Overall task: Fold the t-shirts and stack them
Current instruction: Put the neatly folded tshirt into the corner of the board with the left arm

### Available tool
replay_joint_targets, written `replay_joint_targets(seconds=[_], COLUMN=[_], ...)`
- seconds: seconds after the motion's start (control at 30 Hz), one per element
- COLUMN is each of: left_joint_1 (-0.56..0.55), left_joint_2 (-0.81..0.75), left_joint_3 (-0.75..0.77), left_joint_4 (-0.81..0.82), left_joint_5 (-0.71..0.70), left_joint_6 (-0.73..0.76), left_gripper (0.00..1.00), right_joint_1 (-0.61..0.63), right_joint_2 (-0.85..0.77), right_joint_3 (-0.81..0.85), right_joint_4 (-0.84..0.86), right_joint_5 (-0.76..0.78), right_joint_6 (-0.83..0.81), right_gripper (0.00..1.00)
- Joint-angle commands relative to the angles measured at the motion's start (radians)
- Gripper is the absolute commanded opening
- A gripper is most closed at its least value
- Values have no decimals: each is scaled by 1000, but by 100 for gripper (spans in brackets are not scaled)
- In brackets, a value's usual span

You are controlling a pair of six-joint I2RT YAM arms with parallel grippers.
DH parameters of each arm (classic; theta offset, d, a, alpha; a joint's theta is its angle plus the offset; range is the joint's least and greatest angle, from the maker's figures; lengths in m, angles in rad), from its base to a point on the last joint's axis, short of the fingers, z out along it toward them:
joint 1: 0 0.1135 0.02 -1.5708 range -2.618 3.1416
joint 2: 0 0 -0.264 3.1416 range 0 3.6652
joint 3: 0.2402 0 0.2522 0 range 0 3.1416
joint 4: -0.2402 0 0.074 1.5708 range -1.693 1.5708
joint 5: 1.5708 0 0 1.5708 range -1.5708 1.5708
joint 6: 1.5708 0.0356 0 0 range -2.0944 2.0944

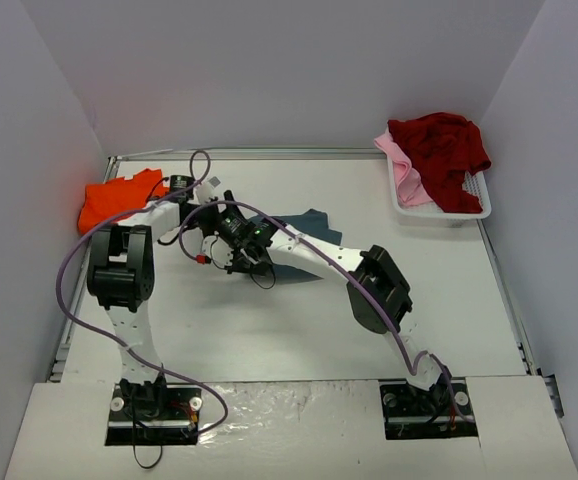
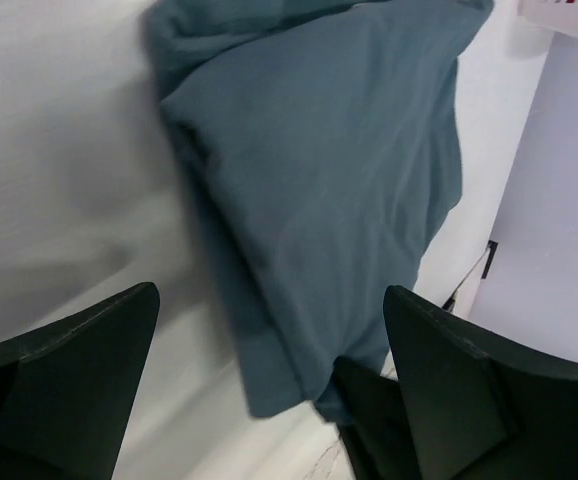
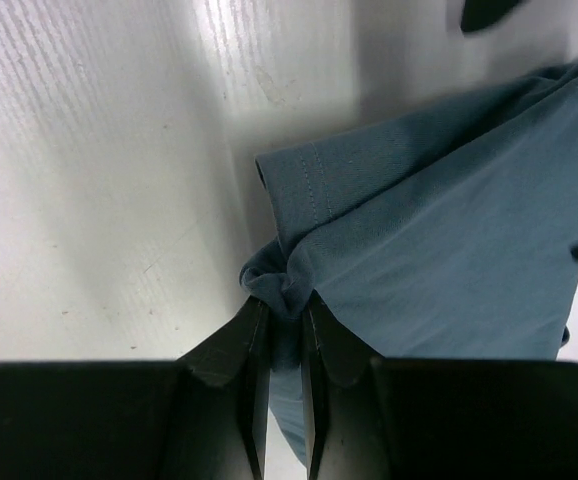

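Note:
A slate blue-grey t-shirt (image 1: 307, 222) lies crumpled at mid table, mostly hidden under my right arm. My right gripper (image 3: 285, 305) is shut on a bunched bit of its hem, beside a sleeve opening (image 3: 299, 180). In the left wrist view the same shirt (image 2: 319, 170) spreads out ahead of my left gripper (image 2: 271, 300), which hangs open over its near edge without touching it. The two grippers meet close together left of centre (image 1: 224, 240). An orange t-shirt (image 1: 119, 198) lies at the back left. A dark red t-shirt (image 1: 441, 148) and a pale pink one (image 1: 405, 172) sit in the basket.
The white plastic basket (image 1: 474, 208) stands at the back right corner. White walls close in the table on three sides. A purple cable (image 1: 69, 270) loops round the left arm.

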Motion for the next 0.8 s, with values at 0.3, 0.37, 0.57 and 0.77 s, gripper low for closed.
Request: replay_joint_targets(seconds=[0.3,0.37,0.57,0.77], left_joint_1=[-90,-90,-84,-73], left_joint_2=[50,41,-8,-43], left_joint_3=[22,16,-28,-68], left_joint_4=[62,37,63,108], left_joint_5=[36,41,50,59], left_joint_6=[-142,-129,-161,-208], left_gripper=[94,94,94,94], right_joint_1=[-3,-8,-30,-42], right_joint_2=[-3,3,41,97], right_joint_3=[44,50,100,153], right_joint_4=[-59,-60,-59,-57], right_joint_5=[26,34,47,70], right_joint_6=[-6,-6,19,36], right_gripper=[0,0,0,0])
